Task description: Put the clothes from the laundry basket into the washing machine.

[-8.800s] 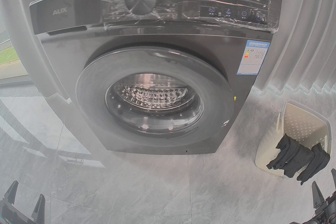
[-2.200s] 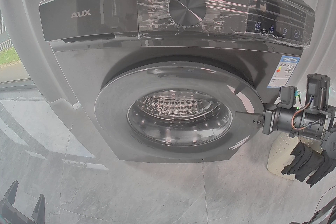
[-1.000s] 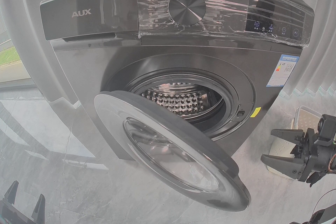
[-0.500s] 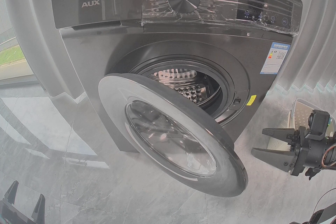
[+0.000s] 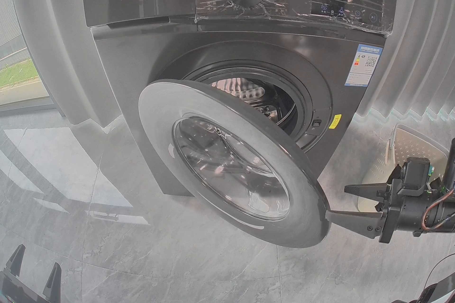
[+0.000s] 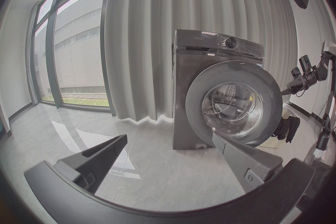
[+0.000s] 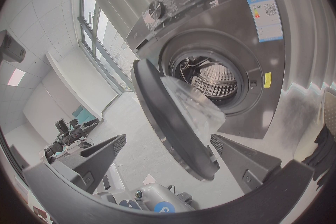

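Observation:
The grey washing machine [image 5: 142, 53] stands with its round door [image 5: 161, 114] swung out towards the left, baring the steel drum [image 5: 251, 93]. My right gripper [image 5: 353, 204] is open at the door's free edge, and only the tip of one finger reaches the door rim [image 7: 157, 109]. The cream laundry basket [image 5: 412, 147] sits on the floor to the machine's right, behind that arm. Dark clothes [image 6: 287, 128] hang over its edge, seen again as dark clothes [image 7: 323, 154]. My left gripper [image 5: 35, 266] is open and empty, low at the near left, far from the machine.
Pale pleated curtains [image 5: 417, 57] hang behind the machine, and a tall window [image 6: 77, 53] is to the left. Grey tiled floor [image 5: 142, 242] spreads in front and to the left of the open door. Some equipment [image 7: 66, 133] stands across the room.
The door, shut at first, was pulled open by my right gripper and now stands wider. That gripper has come back to the door's rim. The head view has shifted too.

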You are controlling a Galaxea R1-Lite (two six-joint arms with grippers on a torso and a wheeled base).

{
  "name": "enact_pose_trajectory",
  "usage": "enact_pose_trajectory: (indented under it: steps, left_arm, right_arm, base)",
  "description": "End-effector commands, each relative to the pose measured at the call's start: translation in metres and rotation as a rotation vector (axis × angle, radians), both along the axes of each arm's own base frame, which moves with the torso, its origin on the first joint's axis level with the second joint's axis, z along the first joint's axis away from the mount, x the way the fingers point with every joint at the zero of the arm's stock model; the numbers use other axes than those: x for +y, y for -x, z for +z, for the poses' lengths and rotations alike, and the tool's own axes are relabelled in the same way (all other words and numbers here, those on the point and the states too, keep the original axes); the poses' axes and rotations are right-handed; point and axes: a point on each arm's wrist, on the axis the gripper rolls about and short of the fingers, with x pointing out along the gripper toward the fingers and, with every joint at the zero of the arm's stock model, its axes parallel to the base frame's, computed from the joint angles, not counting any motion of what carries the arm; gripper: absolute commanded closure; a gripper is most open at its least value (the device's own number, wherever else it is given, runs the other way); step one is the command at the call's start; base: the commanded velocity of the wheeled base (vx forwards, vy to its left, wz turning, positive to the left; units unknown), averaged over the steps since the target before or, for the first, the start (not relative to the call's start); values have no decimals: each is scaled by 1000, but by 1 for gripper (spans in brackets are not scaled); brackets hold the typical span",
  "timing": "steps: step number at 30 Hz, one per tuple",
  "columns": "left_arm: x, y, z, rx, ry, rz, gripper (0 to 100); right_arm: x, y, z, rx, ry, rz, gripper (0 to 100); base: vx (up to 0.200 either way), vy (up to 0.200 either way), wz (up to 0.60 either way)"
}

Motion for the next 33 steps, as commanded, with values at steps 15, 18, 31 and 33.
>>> enact_pose_trajectory:
  steps: [15,18,31,33]
  left_arm:
    - [0,0,-5,0,0,0,0]
    - [0,0,-5,0,0,0,0]
    - [0,0,-5,0,0,0,0]
    - [0,0,-5,0,0,0,0]
  right_arm:
    - [24,12,-28,126,1,128,0]
    - [24,12,-25,106,-17,124,0]
    - [37,-15,-36,129,13,41,0]
    - [41,-20,-38,134,5,31,0]
  base:
    - [0,0,0]
    - [0,0,0]
    - [-15,0,0]
    - [-200,0,0]
